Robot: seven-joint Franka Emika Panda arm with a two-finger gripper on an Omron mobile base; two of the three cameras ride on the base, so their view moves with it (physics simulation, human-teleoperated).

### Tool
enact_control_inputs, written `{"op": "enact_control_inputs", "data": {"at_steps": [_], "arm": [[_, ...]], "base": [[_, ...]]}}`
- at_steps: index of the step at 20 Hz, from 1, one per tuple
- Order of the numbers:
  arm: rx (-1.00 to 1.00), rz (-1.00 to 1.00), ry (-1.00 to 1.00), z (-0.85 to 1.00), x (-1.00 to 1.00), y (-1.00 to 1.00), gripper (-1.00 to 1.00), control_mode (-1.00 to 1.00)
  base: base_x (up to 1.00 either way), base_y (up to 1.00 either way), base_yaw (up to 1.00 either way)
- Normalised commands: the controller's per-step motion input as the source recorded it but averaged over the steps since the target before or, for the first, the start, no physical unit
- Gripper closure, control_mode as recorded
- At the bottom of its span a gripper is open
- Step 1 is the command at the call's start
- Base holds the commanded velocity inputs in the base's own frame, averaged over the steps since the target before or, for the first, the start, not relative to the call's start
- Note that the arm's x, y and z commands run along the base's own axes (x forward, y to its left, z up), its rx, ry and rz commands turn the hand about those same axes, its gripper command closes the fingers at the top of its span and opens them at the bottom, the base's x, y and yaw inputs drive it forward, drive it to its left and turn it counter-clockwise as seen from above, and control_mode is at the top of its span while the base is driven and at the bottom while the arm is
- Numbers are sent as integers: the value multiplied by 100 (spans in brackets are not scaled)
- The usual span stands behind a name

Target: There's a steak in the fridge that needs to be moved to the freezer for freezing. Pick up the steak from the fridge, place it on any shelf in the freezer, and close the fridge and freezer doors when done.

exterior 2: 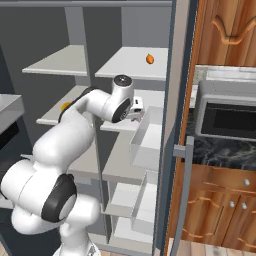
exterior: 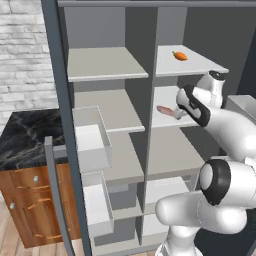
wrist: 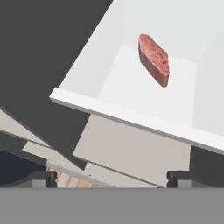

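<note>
Both doors stand open and nothing has been moved yet, so by my reckoning the job is barely started: the steak (wrist: 154, 59) has to be picked up, carried across to the freezer (exterior: 107, 130), laid on a shelf (exterior: 105, 62) there, and then both doors pushed shut. The steak lies flat on a pale shelf in the fridge (exterior: 187, 100), on the second board from the top, nearer the front edge than the rear wall; from the left base view its pink end (exterior: 165, 111) peeks out beside the arm's wrist. The gripper (wrist: 113, 177) hangs just in front of that shelf's front edge, a little above it, with its fingers (wrist: 41, 178) spread wide and empty, not touching the meat. The steak is a small, thick oval slab, mottled red on top with a darker brown-red side, lying alone on its board. One shelf above it sits a small orange carrot (exterior: 180, 55) set back from the front edge, which has no part in this. The freezer's shelves look bare where I can see them, except for a yellow item on the second from the top.
</note>
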Motion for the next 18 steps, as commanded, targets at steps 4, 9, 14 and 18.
{"op": "enact_control_inputs", "data": {"at_steps": [4, 9, 14, 18], "arm": [[0, 0, 0, -15, 36, -3, -100, -100], [0, 2, 0, -20, 37, -9, -100, -100], [0, 4, -2, -21, 27, -9, -100, -100], [0, 2, 0, -15, 33, -6, -100, -100]], "base": [[0, 0, 0], [0, 0, 0], [0, 0, 0], [0, 0, 0]]}}
